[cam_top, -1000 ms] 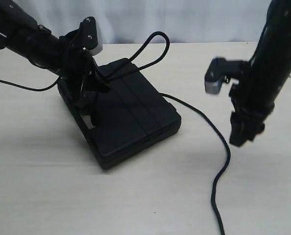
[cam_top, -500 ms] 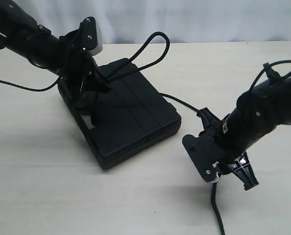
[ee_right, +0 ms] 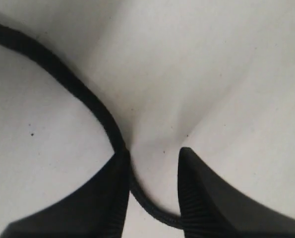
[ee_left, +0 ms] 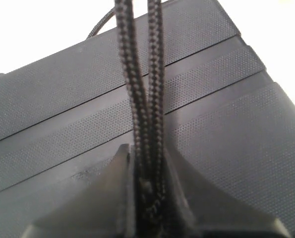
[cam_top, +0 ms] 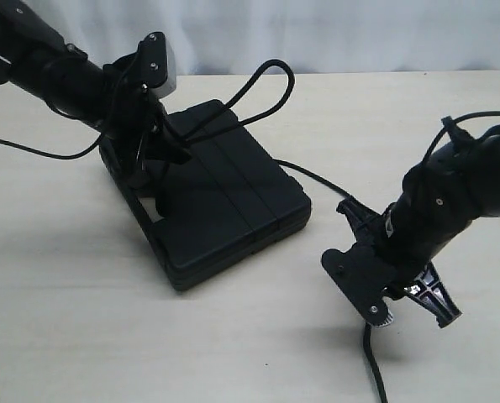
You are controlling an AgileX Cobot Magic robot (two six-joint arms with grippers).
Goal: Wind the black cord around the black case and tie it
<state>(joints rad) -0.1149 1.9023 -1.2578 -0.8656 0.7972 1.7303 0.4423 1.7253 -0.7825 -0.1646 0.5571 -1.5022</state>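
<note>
The black case lies flat on the table, its ribbed lid filling the left wrist view. My left gripper sits over the case's far left part, shut on two strands of the black cord held side by side between its jaws. Those strands rise into a loop behind the case. The cord then leaves the case's right side and runs down the table. My right gripper is low over it, open, with the cord passing between its fingers.
A thin glossy robot cable crosses the table at the far left. The cord's tail leaves by the bottom edge. A white curtain backs the pale table.
The right arm has swung down from upright to the table and now straddles the cord, settling slightly lower and rightward in the last half second. The left gripper has barely moved.
</note>
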